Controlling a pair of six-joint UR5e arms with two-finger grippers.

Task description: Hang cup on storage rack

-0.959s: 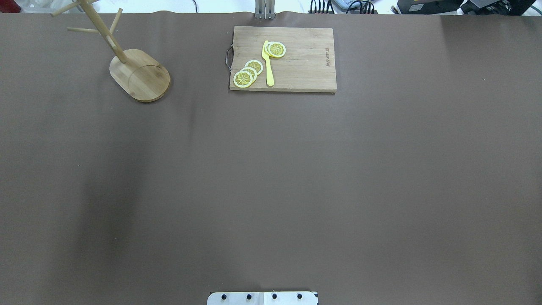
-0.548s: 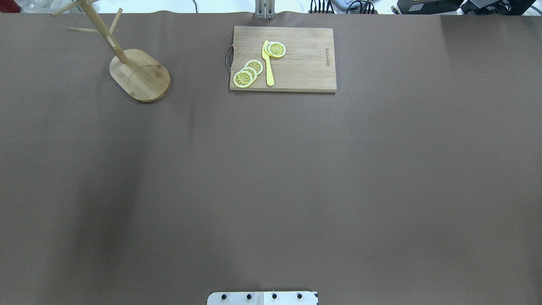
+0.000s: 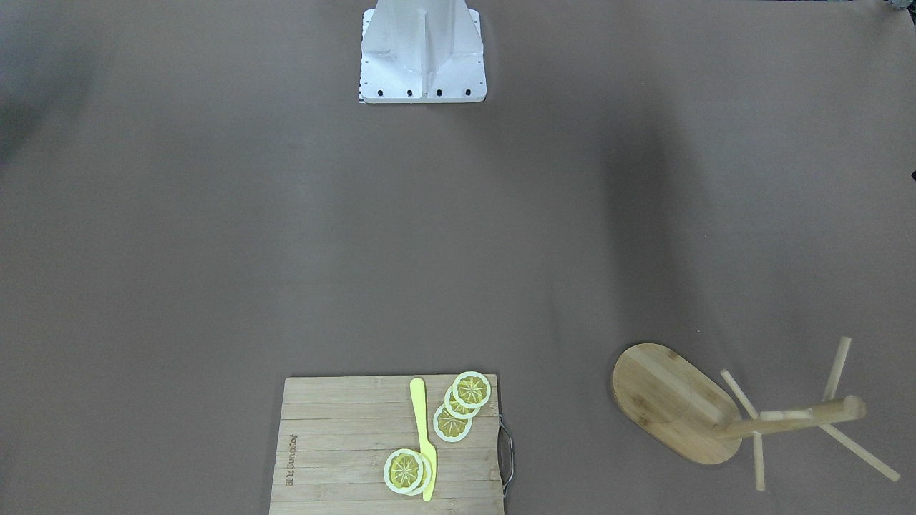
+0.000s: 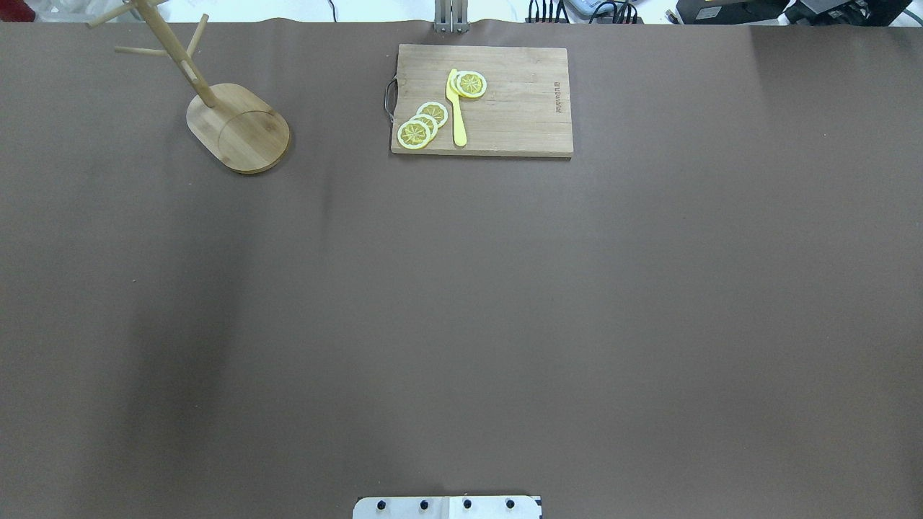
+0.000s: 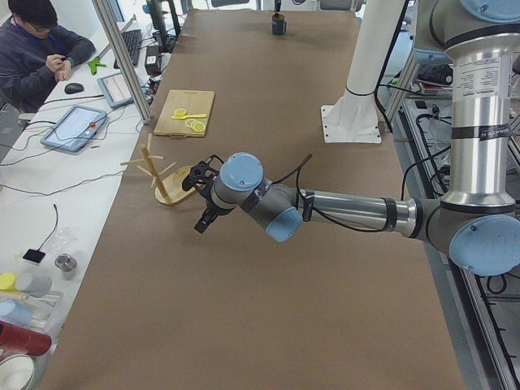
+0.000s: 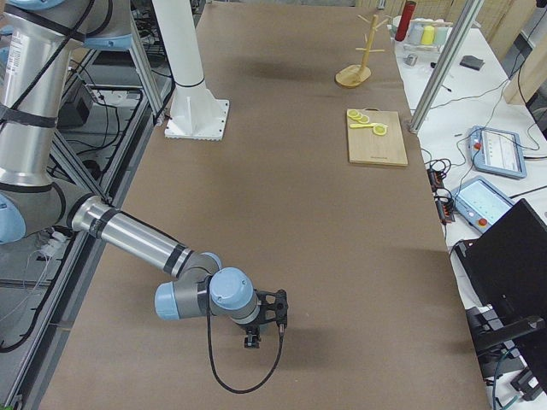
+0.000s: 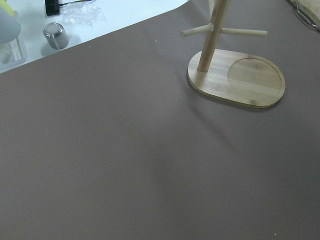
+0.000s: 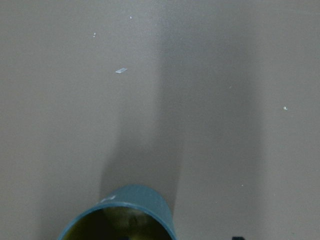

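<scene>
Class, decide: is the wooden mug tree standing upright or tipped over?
Upright: the storage rack has its oval base flat on the table, post rising.

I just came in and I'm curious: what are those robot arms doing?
The job is hanging a cup on the wooden storage rack. Its pegs are bare so far. The cup sits close under the right wrist camera, far from the rack. The left gripper hovers by the rack.

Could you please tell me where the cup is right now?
The cup sits at the bottom edge of the right wrist view; the left side view shows it at the table's far end, far from the rack.
</scene>
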